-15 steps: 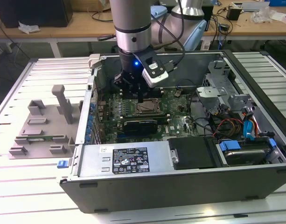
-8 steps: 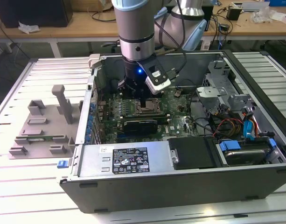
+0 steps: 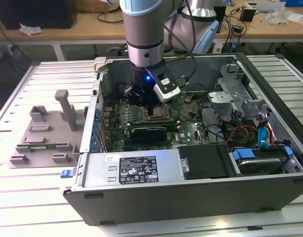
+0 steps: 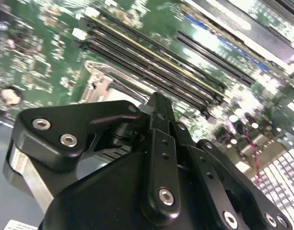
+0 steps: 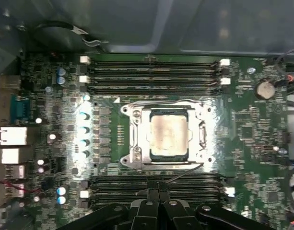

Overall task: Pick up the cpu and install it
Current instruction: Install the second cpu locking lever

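Already the cpu (image 5: 169, 136) sits in its socket (image 5: 132, 136)

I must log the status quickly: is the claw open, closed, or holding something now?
Claw: closed, holding nothing; the cpu sits in the socket.

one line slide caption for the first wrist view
Cpu sits in the motherboard socket, gripper just above the board.
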You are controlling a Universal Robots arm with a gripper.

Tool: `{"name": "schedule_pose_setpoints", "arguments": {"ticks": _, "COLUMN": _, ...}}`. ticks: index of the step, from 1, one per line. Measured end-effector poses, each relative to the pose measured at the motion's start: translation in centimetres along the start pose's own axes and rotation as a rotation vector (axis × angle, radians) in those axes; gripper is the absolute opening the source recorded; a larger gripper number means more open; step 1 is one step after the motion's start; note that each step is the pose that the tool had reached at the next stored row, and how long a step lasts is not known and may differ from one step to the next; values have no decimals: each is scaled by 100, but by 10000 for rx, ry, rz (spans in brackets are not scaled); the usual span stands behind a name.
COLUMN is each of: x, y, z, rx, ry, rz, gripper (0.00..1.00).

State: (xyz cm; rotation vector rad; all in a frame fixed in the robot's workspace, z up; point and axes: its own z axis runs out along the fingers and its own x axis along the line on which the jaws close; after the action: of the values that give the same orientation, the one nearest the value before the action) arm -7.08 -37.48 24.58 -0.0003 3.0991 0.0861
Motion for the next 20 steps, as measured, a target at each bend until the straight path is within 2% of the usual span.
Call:
{"name": "schedule_pose_setpoints", "arguments": {"ticks": 1, "x": 0, "y": 0, "z": -1, "rx": 2, "ry": 34, "rz": 2, "gripper": 11}}
{"name": "schedule_pose_setpoints", "arguments": {"ticks": 5, "x": 0, "y": 0, "z": 11, "rx": -5, "ry": 37, "rz": 2, "gripper": 11}}
{"name": "schedule_pose_setpoints", "arguments": {"ticks": 7, "x": 13, "y": -6, "z": 109, "rx": 2, "ry": 40, "rz": 2, "gripper": 11}}
{"name": "schedule_pose_setpoints", "arguments": {"ticks": 9, "x": 40, "y": -9, "z": 170, "rx": 3, "ry": 41, "rz": 1, "gripper": 11}}
{"name": "schedule_pose_setpoints", "arguments": {"ticks": 14, "x": 115, "y": -14, "z": 244, "rx": 0, "ry": 41, "rz": 3, "gripper": 11}}
{"name": "schedule_pose_setpoints", "arguments": {"ticks": 16, "x": 132, "y": -15, "z": 260, "rx": -39, "ry": 41, "rz": 5, "gripper": 11}}
{"name": "schedule_pose_setpoints", "arguments": {"ticks": 17, "x": 135, "y": -16, "z": 267, "rx": -76, "ry": 41, "rz": 5, "gripper": 11}}
{"name": "schedule_pose_setpoints", "arguments": {"ticks": 18, "x": 136, "y": -19, "z": 282, "rx": -247, "ry": 40, "rz": 12, "gripper": 11}}
{"name": "schedule_pose_setpoints", "arguments": {"ticks": 19, "x": 137, "y": -25, "z": 294, "rx": -526, "ry": 40, "rz": 24, "gripper": 11}}
{"name": "schedule_pose_setpoints", "arguments": {"ticks": 20, "x": 138, "y": -40, "z": 309, "rx": -651, "ry": 40, "rz": 28, "gripper": 11}}
